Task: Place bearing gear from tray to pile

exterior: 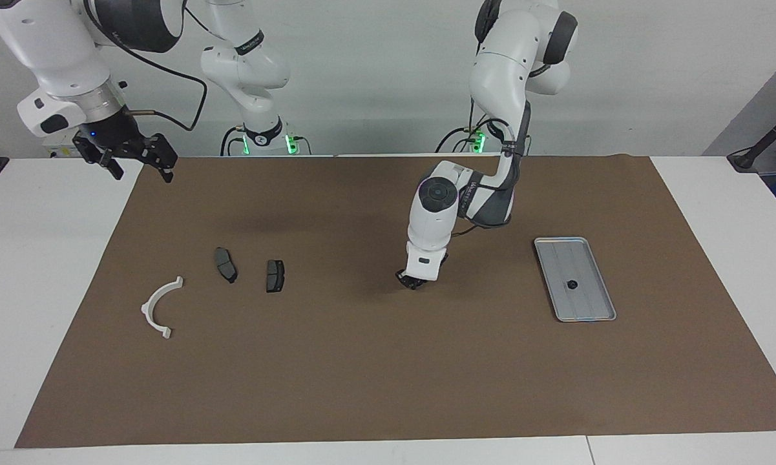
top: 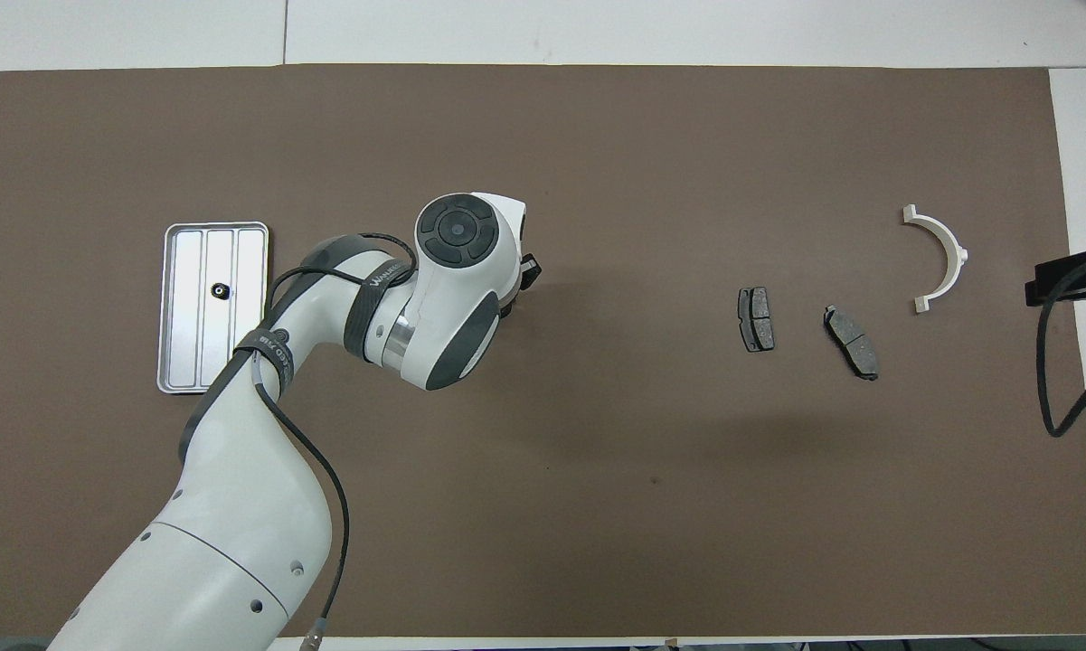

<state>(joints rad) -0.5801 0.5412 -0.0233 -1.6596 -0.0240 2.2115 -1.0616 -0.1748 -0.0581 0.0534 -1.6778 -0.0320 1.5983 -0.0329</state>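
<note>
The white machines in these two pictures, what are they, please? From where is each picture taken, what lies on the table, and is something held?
They are two robot arms, each ending in a two-finger gripper. One picture faces them from across the table; the other looks down from above their own end. On the brown mat lie a silver tray with one small black part in it, two dark brake pads and a white curved bracket. The left gripper hangs low over the mat, between tray and pads; it most likely holds something, but what cannot be seen. The right gripper waits, open and empty.
</note>
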